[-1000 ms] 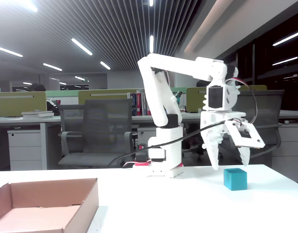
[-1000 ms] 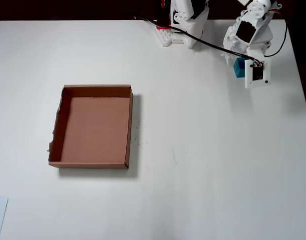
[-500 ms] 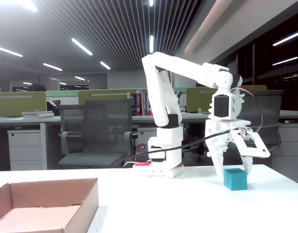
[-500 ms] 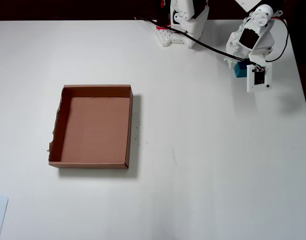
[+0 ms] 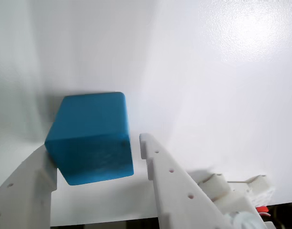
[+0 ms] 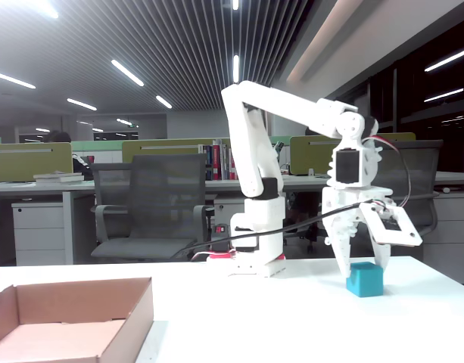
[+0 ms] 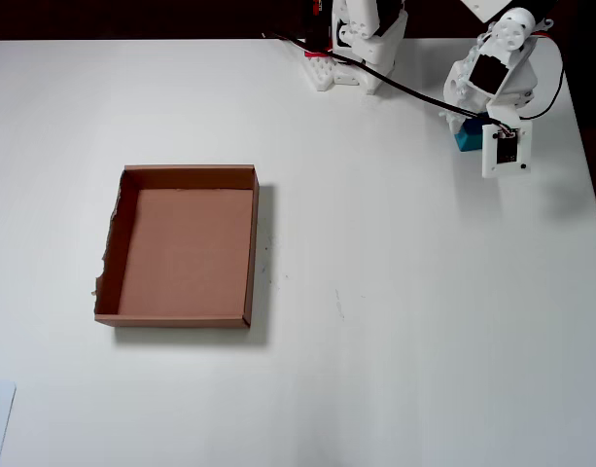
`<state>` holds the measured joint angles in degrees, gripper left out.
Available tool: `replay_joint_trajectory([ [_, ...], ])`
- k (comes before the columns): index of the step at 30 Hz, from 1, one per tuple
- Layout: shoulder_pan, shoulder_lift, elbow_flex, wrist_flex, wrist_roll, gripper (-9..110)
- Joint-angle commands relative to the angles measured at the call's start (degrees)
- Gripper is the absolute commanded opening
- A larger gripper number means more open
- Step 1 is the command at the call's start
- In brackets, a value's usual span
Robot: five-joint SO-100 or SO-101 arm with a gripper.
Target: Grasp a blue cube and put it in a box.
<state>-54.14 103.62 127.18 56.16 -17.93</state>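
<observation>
at the upper right of the overhead view, most of the blue cube [image 7: 464,139] was hidden under the arm's wrist, with only a small teal corner showing beside the gripper [image 7: 470,133]. that view could not show how the fingers stood. the wrist view filled the gap: the blue cube [image 5: 90,137] sat on the white table [image 5: 222,86] in the lower left of the frame, between two white fingers [image 5: 170,181] that were spread wider than it. the left finger looked to be touching or almost touching the cube's lower left corner, though whether it pressed could not be told; the right finger stood just apart from the cube's face. both fingers were cut off by the bottom edge of the frame.

the fixed view showed what neither of the others did: the gripper [image 6: 365,266] pointed downward with its tips down around the cube [image 6: 365,279], which rested on the table at the lower right. the box [image 6: 69,319] lay well apart at the lower left, cut off by the frame's edge there; the overhead view showed the whole box [image 7: 251,243], left of centre.
</observation>
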Motion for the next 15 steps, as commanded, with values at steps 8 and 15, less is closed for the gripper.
replay_joint_trajectory([
  [8, -0.8, 0.9, -1.3, -0.7, 0.7, 14],
  [15, -0.5, 0.9, -1.3, -1.1, 1.0, 13],
])
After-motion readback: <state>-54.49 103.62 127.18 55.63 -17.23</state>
